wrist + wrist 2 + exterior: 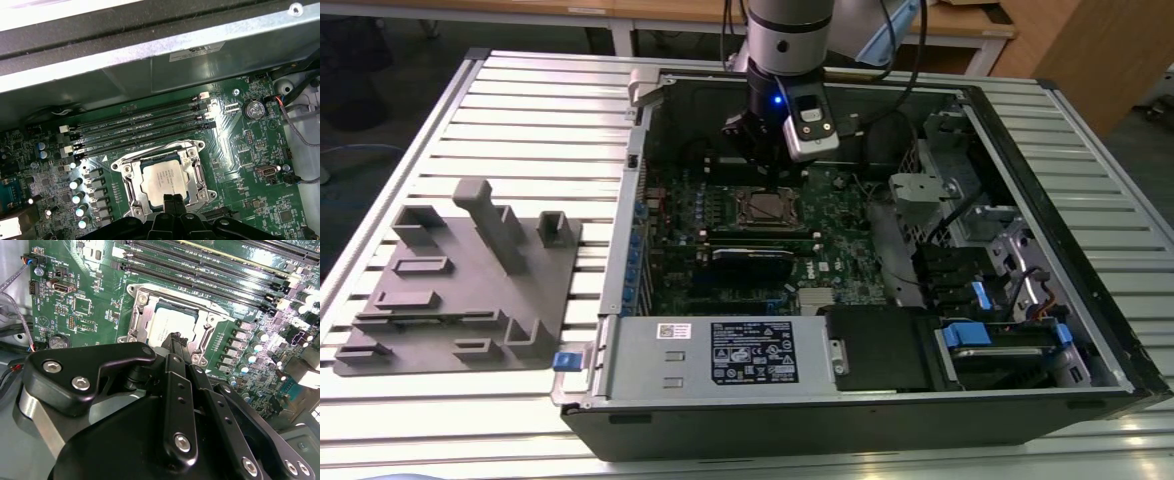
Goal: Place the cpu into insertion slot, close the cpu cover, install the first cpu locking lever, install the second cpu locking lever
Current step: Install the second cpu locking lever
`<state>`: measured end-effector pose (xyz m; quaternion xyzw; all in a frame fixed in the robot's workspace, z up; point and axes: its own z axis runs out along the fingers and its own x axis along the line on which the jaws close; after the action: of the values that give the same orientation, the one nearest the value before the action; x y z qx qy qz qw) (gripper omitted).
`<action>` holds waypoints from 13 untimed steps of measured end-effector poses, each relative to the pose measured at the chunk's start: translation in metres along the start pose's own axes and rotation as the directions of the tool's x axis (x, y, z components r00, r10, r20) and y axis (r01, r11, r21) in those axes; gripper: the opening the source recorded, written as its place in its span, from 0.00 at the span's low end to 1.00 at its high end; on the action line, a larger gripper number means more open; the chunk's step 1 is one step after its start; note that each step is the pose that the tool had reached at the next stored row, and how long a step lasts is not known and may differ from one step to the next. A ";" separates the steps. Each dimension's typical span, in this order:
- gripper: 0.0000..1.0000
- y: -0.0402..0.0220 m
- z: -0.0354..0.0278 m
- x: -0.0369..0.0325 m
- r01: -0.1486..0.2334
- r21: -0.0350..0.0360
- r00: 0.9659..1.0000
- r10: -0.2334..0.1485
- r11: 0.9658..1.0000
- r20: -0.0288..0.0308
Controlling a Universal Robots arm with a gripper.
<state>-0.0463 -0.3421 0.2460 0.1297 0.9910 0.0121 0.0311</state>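
The cpu (161, 179) (170, 324) lies flat in the insertion slot (767, 208) on the green board, its silver-grey top showing. The cpu cover (198, 172) (141, 316) lies down around it as a silver frame. Thin metal levers run along the frame's edges; whether they are latched I cannot tell. My gripper (172, 201) (178, 340) (765, 172) hovers just above one edge of the socket. Its two black fingers are pressed together and shut, with nothing between them.
Long black memory slots (140, 125) run beside the socket. A black card (754, 262) lies across the board on the near side of the socket. The open case holds a power supply (720, 352) and drive bays with blue tabs (974, 335). A grey fixture (460, 280) sits on the table at the exterior view's left.
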 end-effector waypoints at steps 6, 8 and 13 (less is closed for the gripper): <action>0.11 -0.0011 -0.0002 -0.0003 0.000 0.000 1.000 0.000 1.000 0.000; 0.11 -0.0033 -0.0001 -0.0009 0.000 0.000 1.000 0.000 1.000 0.000; 0.11 -0.0100 -0.0002 -0.0027 0.000 0.000 1.000 0.000 1.000 0.000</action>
<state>-0.0462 -0.3525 0.2460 0.1296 0.9910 0.0121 0.0311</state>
